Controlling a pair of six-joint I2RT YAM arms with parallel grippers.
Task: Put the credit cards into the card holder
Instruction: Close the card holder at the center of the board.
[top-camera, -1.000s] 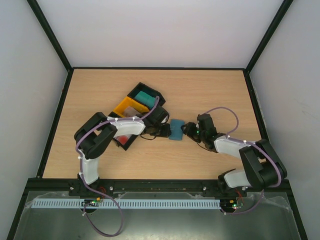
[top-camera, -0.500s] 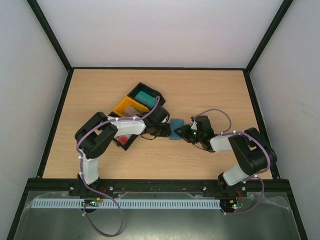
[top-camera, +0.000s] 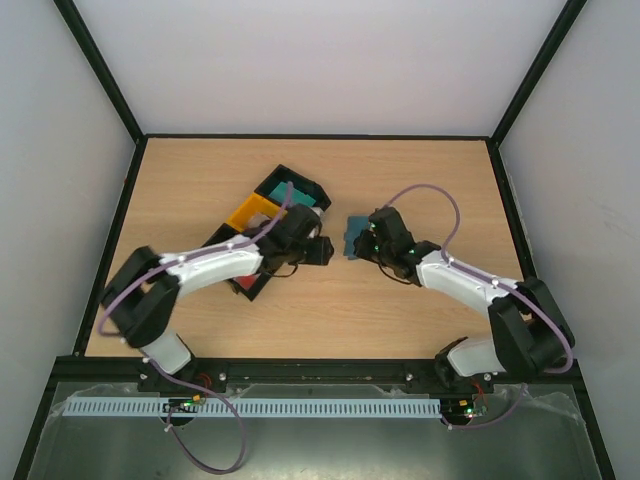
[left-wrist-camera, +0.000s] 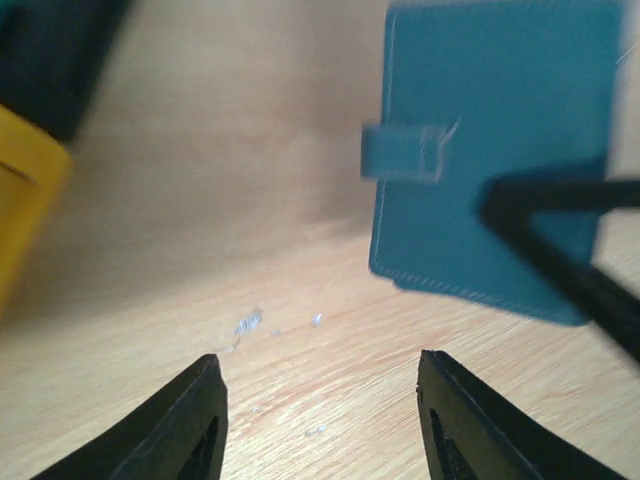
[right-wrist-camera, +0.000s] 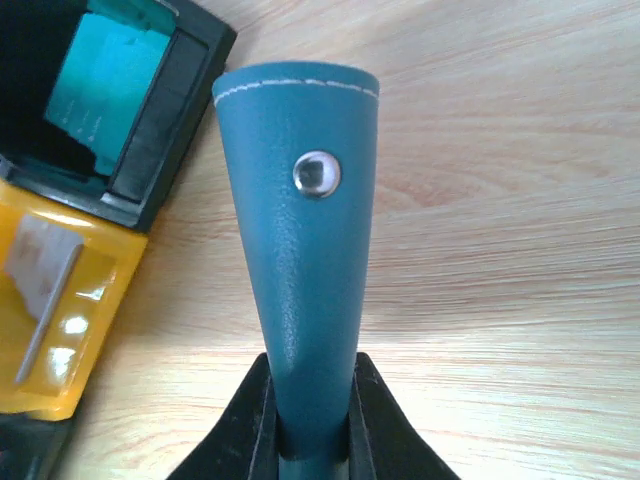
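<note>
Wallet (right-wrist-camera: 300, 250) sits clamped between the right gripper's (right-wrist-camera: 312, 430) fingers, over the table (right-wrist-camera: 500, 200) just beside the trays (right-wrist-camera: 150, 180), while the left gripper (left-wrist-camera: 320, 375) hovers close by, facing its tab side, fingers apart and empty.

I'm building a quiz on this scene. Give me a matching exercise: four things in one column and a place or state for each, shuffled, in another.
1 left claw
2 right claw
3 teal stack
4 yellow tray

a in the black tray
b open, empty
c beside the black tray
d shut on the card holder

Pairs: 1-b, 2-d, 3-a, 4-c
</note>
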